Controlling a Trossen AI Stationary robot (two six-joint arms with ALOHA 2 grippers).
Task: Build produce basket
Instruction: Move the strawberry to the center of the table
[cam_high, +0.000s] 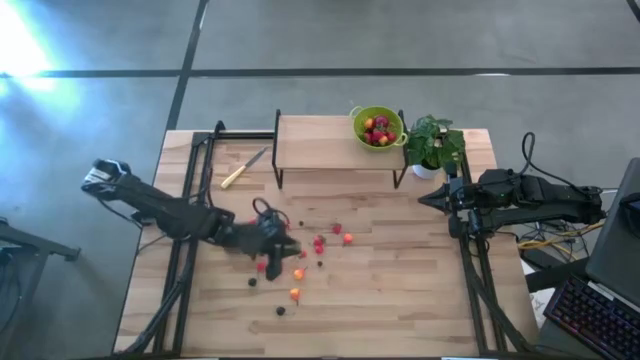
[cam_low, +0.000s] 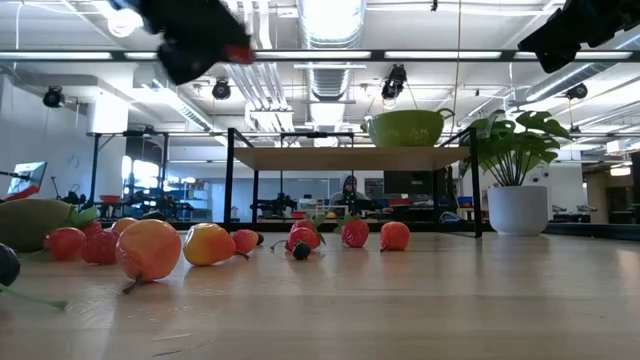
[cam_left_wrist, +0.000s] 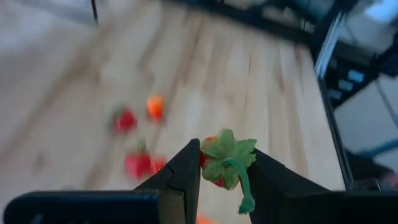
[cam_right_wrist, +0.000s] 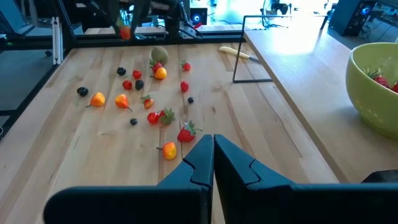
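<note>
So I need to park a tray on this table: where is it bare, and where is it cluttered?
Bare wood runs along the near edge of the table and across its right half, between the scattered fruits and the right end effector. The middle-left is crowded with fruits around the left end effector. The raised shelf is bare left of the green bowl.

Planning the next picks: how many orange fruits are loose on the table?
4 orange fruits: one nearest the right pincer, two together toward the front, one by the kiwi; more may hide.

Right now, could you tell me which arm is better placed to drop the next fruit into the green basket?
Left: its gripper already holds a strawberry above the table. The right gripper is shut and empty, though nearer the basket.
</note>
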